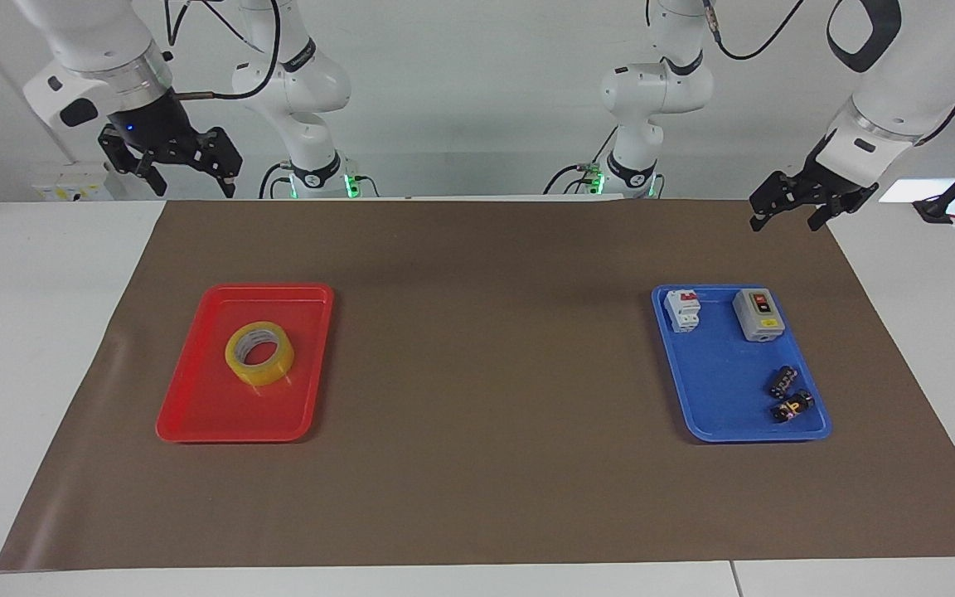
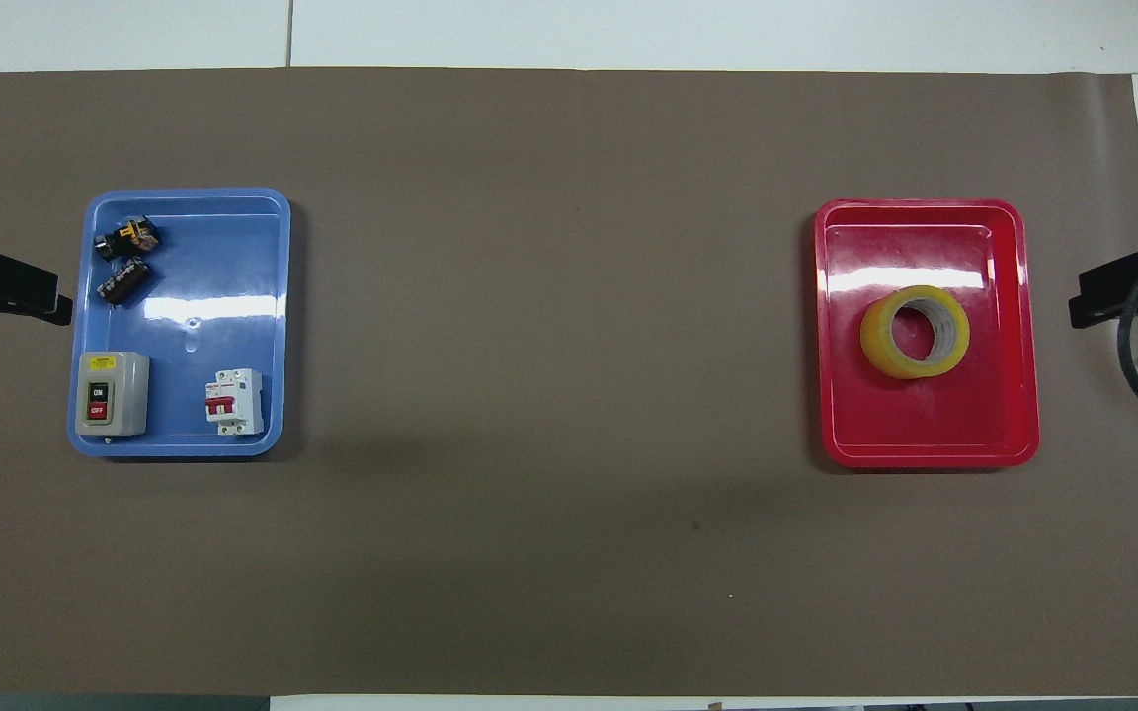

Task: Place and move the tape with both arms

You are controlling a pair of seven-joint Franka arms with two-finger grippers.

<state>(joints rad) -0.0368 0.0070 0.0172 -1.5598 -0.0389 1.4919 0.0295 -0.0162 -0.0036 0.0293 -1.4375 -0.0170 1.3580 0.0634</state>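
tape point(image 1: 259, 354), nothing hiding it

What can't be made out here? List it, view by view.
- Overhead view: left end effector and right end effector cut off by the side edges; only tips show.
- Both views: two black parts in the blue tray too small to identify.
- Overhead view: yellow label on the switch box too small to read.

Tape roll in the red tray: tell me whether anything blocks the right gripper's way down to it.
Nothing visible does. The tape roll lies alone in the red tray, uncovered. The right gripper, jaws open, hangs over the mat's right edge, only bare mat between.
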